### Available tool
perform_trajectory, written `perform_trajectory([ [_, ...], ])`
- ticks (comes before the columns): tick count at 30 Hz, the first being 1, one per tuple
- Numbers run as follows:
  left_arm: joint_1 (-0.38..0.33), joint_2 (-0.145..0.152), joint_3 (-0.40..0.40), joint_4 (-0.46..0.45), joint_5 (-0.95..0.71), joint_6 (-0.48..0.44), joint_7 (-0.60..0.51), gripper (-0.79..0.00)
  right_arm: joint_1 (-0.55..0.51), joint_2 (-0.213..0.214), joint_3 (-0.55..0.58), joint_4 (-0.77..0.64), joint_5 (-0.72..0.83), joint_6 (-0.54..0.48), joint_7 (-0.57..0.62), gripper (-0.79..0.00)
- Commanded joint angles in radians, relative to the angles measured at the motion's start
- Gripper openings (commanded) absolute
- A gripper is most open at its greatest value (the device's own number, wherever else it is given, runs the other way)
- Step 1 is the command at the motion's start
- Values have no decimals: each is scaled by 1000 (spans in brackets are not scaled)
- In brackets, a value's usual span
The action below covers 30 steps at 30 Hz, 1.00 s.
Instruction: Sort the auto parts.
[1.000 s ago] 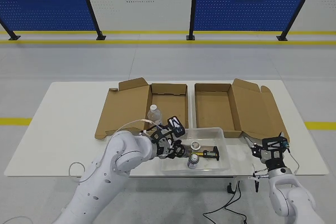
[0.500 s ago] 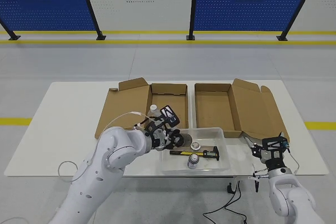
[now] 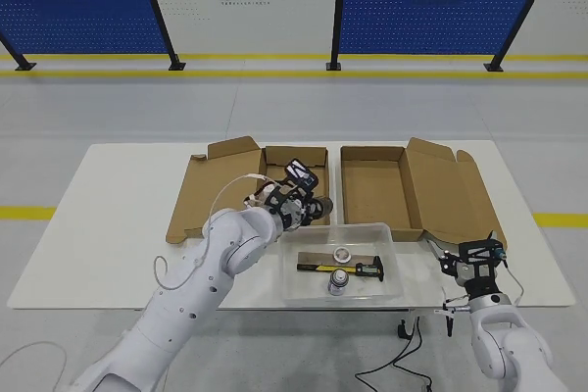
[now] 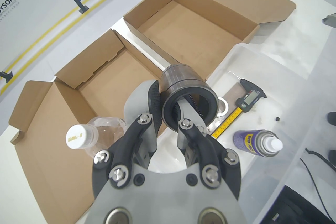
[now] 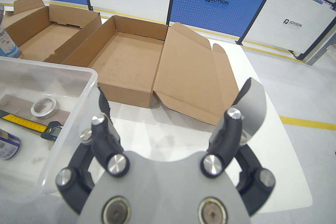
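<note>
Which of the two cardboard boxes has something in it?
The box nearer the left gripper: a clear bottle stands in it; the other box holds none.

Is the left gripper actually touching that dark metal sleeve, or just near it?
Touching. The left wrist view shows the left gripper clamped on the dark metal sleeve, one finger outside its wall and one inside its bore.
</note>
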Motion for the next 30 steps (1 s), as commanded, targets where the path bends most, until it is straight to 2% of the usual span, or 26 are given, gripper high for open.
perform_trajectory([
  [1, -11, -8, 20, 44, 7, 21, 8, -785, 0, 0, 0, 0, 0, 0, 0, 0],
  [14, -114, -64, 106, 291, 47, 150, -7, -785, 0, 0, 0, 0, 0, 0, 0, 0],
  [22, -136, -80, 107, 343, 44, 161, -40, -785, 0, 0, 0, 0, 0, 0, 0, 0],
  [30, -142, -89, 113, 354, 70, 151, -89, -785, 0, 0, 0, 0, 0, 0, 0, 0],
])
